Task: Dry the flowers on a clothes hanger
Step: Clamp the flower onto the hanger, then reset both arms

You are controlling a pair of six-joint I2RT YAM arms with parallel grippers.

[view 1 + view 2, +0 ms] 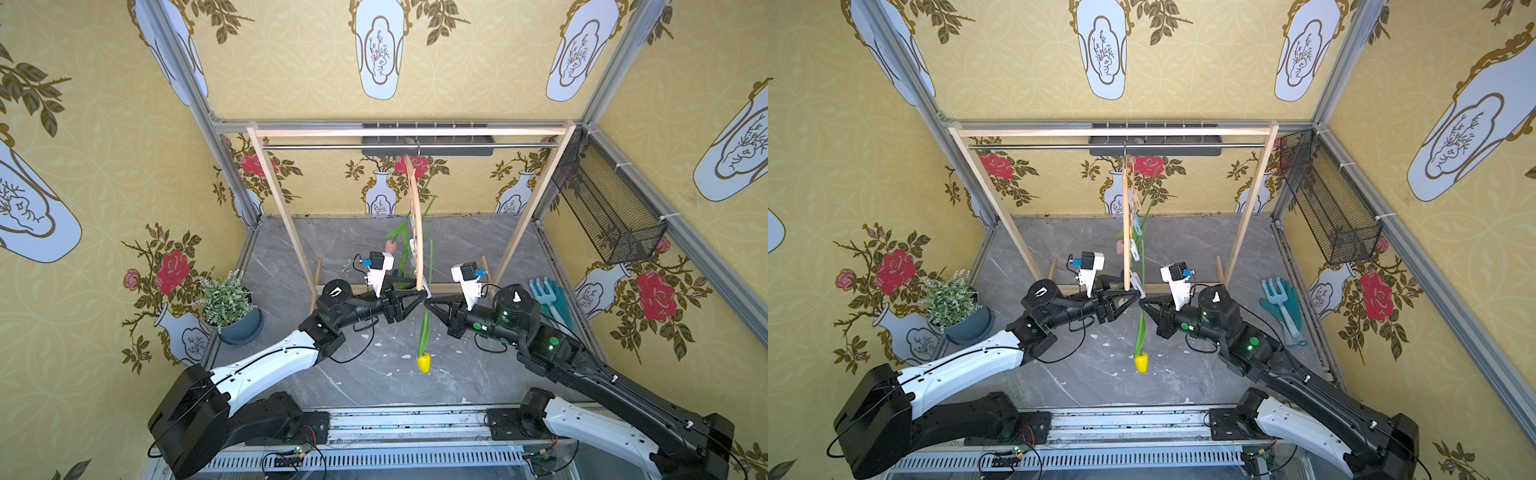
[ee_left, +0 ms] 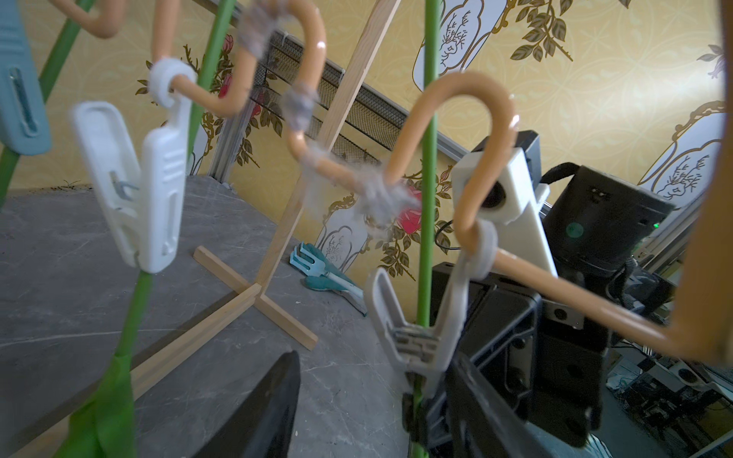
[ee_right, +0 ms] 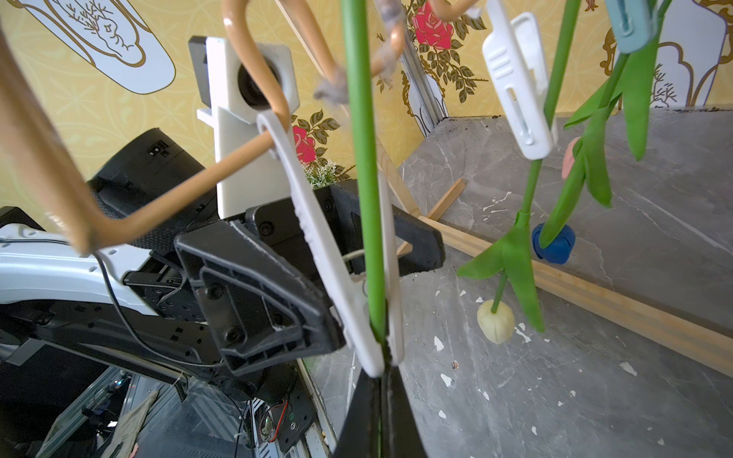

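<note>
Yellow-headed artificial tulip (image 1: pixel 423 332) dangles head-down below the near end of the thin light-wood hanger (image 1: pixel 419 232).
The left gripper (image 3: pixel 373 285) stands open at the white plastic peg (image 3: pixel 321 253) while the right gripper (image 3: pixel 381 412) clenches the stem. If the stem is freed before the peg bites, the flower likely falls.

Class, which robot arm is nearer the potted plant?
Left. The left arm passes close beside the potted plant; the right arm reaches in from the opposite side, by the blue rake.
</note>
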